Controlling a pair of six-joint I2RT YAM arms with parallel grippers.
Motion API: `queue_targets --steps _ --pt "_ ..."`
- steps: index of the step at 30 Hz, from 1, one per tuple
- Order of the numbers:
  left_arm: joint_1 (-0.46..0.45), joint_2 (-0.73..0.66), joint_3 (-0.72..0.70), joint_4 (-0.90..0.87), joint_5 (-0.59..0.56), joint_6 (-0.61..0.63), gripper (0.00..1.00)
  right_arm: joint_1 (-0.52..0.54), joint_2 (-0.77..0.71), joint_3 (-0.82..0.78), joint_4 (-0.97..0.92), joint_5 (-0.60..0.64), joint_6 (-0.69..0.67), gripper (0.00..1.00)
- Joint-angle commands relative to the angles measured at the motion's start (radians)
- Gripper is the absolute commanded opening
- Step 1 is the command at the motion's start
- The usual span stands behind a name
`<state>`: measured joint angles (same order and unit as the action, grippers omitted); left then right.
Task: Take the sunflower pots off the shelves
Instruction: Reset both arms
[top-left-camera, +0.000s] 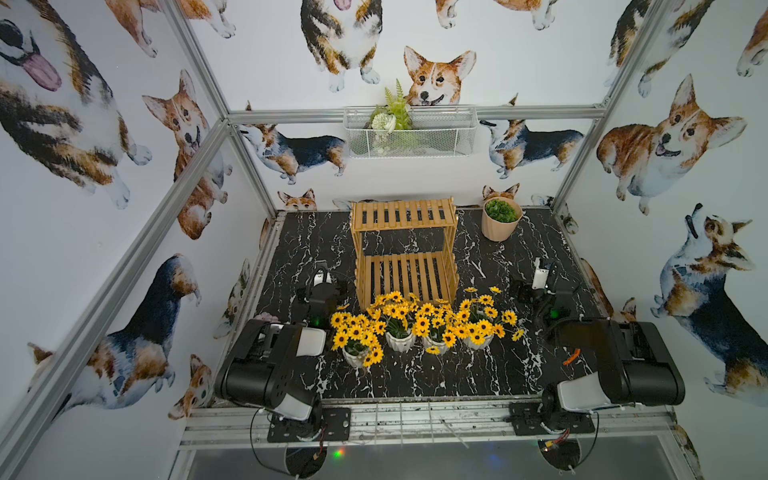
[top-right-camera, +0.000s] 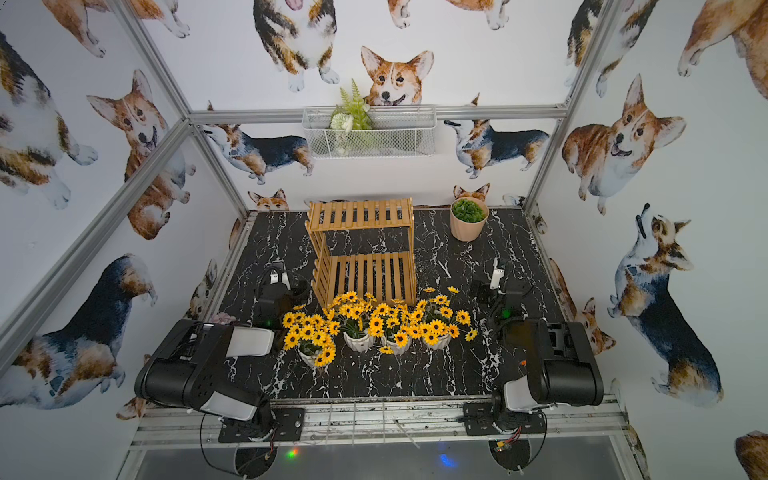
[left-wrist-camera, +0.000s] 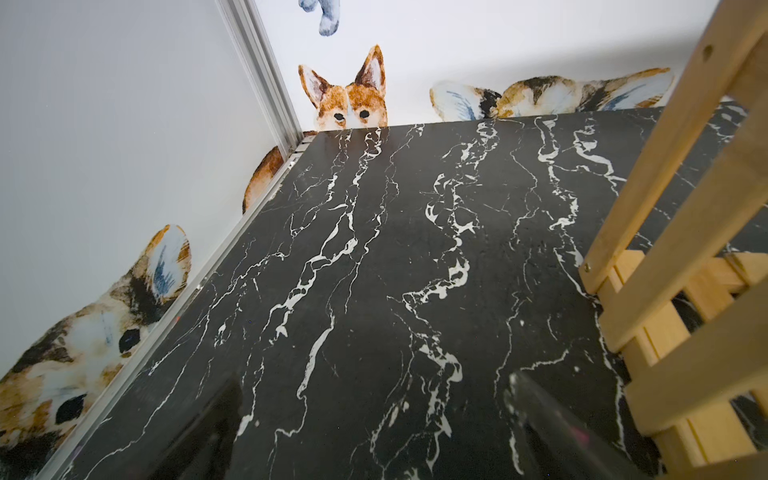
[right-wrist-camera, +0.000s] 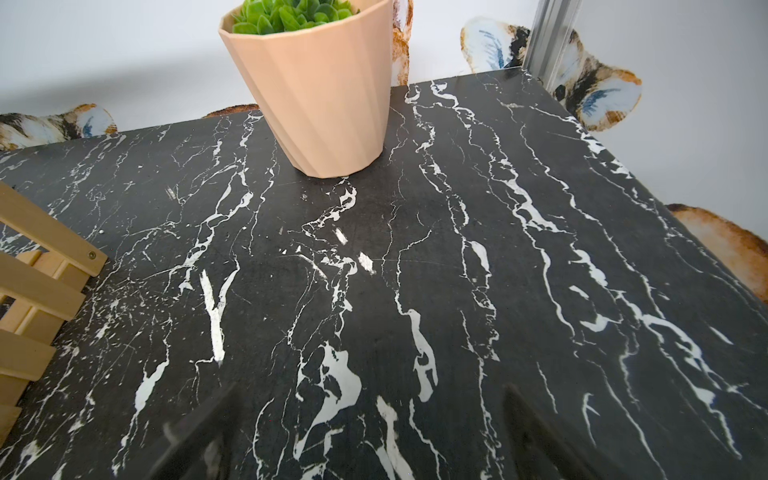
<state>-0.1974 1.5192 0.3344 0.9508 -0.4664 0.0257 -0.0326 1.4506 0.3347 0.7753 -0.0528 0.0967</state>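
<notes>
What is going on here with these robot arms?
Nothing is held now. Four small white ribbed pots of yellow sunflowers stand in a row on the black marble-patterned table, before the two-tier light-wood slatted rack, whose shelves are bare. The left gripper and the right gripper are open, one on each side of it.

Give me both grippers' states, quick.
Left gripper: open, holding nothing.
Right gripper: open, holding nothing.
</notes>
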Motion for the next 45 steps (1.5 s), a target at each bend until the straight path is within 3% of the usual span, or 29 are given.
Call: queue_targets --steps 1,12,16,19,22,25,27,30,32,34,37,40,42,45 --pt "0.013 0.007 0.006 0.039 0.022 0.005 1.00 0.001 0.004 0.006 0.030 -0.007 -0.016 1.00" --pt "0.028 0.067 0.010 0.083 0.042 0.015 1.00 0.001 -0.001 -0.001 0.041 0.001 -0.015 1.00" --pt "0.027 0.059 0.000 0.093 0.049 0.007 1.00 0.002 -0.012 -0.058 0.133 0.106 0.021 1.00" --pt "0.028 0.062 0.012 0.072 0.048 0.004 1.00 0.002 -0.010 -0.050 0.122 -0.034 -0.034 1.00" --pt "0.028 0.061 0.012 0.072 0.049 0.004 1.00 0.002 -0.010 -0.053 0.126 0.137 0.040 1.00" --pt "0.028 0.061 0.012 0.070 0.048 0.003 1.00 0.002 -0.009 -0.041 0.108 -0.022 -0.033 1.00" --pt "0.027 0.061 0.012 0.069 0.049 0.003 1.00 0.002 -0.009 -0.041 0.107 0.068 0.008 1.00" --pt "0.028 0.061 0.012 0.069 0.049 0.002 1.00 0.002 -0.007 -0.035 0.097 -0.011 -0.028 1.00" --pt "0.027 0.061 0.012 0.070 0.049 0.002 1.00 0.001 -0.007 -0.038 0.104 0.046 0.000 1.00" --pt "0.027 0.061 0.012 0.070 0.048 0.002 1.00 0.002 -0.007 -0.030 0.088 -0.051 -0.037 1.00" --pt "0.029 0.060 0.012 0.071 0.048 0.002 1.00 0.001 -0.010 -0.044 0.110 0.036 0.002 1.00" --pt "0.028 0.060 0.012 0.068 0.048 0.001 1.00 0.001 -0.011 -0.049 0.118 -0.074 -0.046 1.00" --pt "0.029 0.060 0.012 0.068 0.049 0.001 1.00 0.001 -0.015 -0.059 0.130 0.017 -0.004 1.00" --pt "0.029 0.061 0.012 0.068 0.049 0.002 1.00 0.002 -0.011 -0.045 0.113 -0.064 -0.039 1.00"
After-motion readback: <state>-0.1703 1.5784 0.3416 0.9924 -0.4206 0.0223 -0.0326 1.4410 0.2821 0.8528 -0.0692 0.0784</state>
